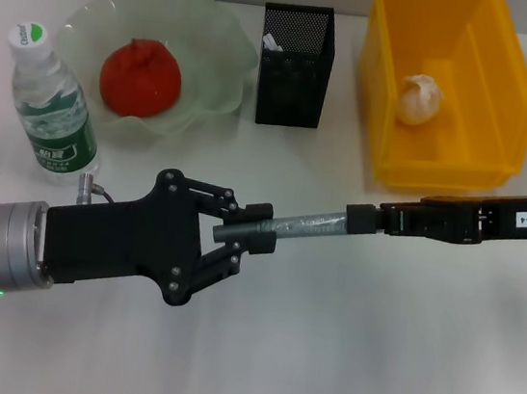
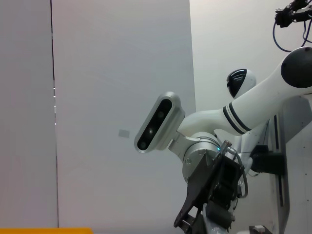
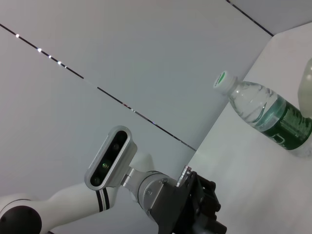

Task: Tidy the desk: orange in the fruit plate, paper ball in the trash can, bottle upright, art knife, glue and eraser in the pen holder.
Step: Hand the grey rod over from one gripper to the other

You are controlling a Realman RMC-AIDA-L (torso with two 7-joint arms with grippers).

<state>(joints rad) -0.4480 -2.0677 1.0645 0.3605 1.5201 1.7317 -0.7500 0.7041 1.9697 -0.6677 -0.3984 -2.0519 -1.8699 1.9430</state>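
My left gripper (image 1: pixel 242 236) and right gripper (image 1: pixel 363 218) both clamp the grey knife (image 1: pixel 306 227) over the table (image 1: pixel 370 347), in front of the pen holder (image 1: pixel 297 51).

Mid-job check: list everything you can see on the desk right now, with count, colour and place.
orange: one, red-orange, in the fruit plate.
fruit plate: one, pale green, far left.
bottle: one, clear with green label, upright, left of the plate.
pen holder: one, black mesh, far centre; something white inside.
trash can: one, yellow, far right.
paper ball: one, white, inside the trash can.
art knife: one, grey, held above the desk between both pincers.
left pincer: black, shut on the knife's end.
right pincer: black, grips the other end.
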